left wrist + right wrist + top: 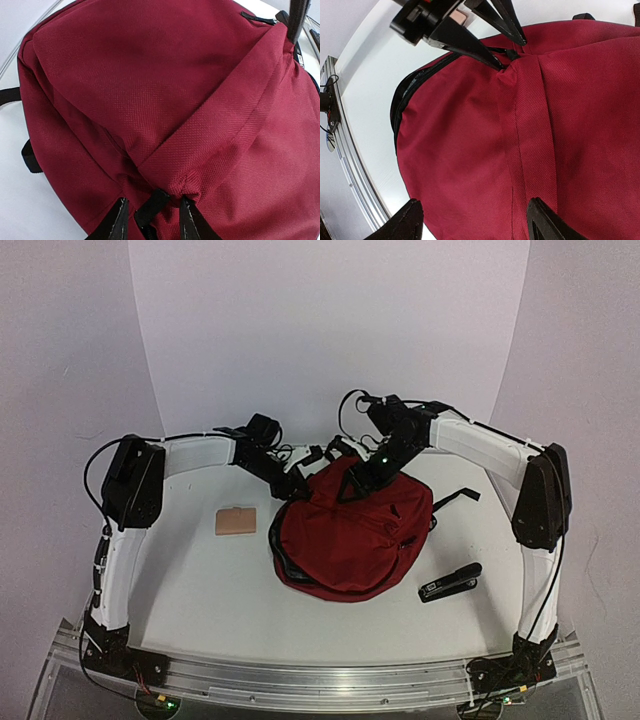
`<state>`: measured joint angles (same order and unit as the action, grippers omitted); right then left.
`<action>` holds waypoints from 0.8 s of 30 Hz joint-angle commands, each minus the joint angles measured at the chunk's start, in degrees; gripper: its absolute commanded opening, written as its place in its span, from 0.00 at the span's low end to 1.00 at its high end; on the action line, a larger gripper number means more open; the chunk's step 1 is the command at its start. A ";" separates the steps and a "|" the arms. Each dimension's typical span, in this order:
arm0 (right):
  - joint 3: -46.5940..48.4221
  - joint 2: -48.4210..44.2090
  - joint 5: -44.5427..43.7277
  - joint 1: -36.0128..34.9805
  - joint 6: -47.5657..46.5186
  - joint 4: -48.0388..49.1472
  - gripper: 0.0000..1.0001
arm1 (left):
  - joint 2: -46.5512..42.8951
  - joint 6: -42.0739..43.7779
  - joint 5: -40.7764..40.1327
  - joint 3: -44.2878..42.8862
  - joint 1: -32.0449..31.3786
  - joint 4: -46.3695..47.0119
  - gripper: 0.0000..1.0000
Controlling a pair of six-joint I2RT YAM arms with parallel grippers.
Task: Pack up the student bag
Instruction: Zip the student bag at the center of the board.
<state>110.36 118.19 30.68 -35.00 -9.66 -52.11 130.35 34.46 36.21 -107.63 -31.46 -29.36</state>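
Left gripper (153,200) clenches the bag's (345,540) puckered seam between its jaws, probably tensioning the zipper. Right gripper (475,201) hangs released, fabric spanning its jaws.

Student bag (345,540): dark red, fine woven texture, no print. Straps (30,157) and zipper (435,65): black. Flat pouch (237,521), 9 o'clock of the bag: tan, plain. Stapler (450,582), 4 o'clock: black. Table (200,600): white.
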 commanded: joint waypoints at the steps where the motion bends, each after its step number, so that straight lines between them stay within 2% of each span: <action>1: -0.96 0.02 -0.19 0.29 -0.63 -0.29 0.71 | 3.01 1.80 1.76 -6.37 0.91 -2.71 0.33; 4: -1.01 0.02 -0.24 0.29 -0.63 -0.32 0.71 | 3.45 1.49 2.32 -7.89 1.26 -2.96 0.27; 10: -0.76 0.07 -0.60 0.29 -0.72 -0.27 0.71 | -0.44 -1.62 3.21 -3.41 2.06 0.42 0.01; 13: -0.28 0.41 -1.23 0.29 -0.63 -0.27 0.71 | -3.06 -5.52 3.40 -0.14 3.31 3.11 0.00; 17: 1.73 1.67 -3.18 0.29 -0.36 -0.39 0.70 | -7.92 -13.13 2.43 7.77 5.08 12.10 0.00; 24: 9.87 5.91 -7.39 0.08 1.06 -0.18 0.71 | -13.83 -28.62 -5.89 17.72 5.72 24.96 0.00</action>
<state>113.99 121.29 26.74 -35.00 -9.59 -52.47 122.69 17.54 36.15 -93.38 -25.91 -14.71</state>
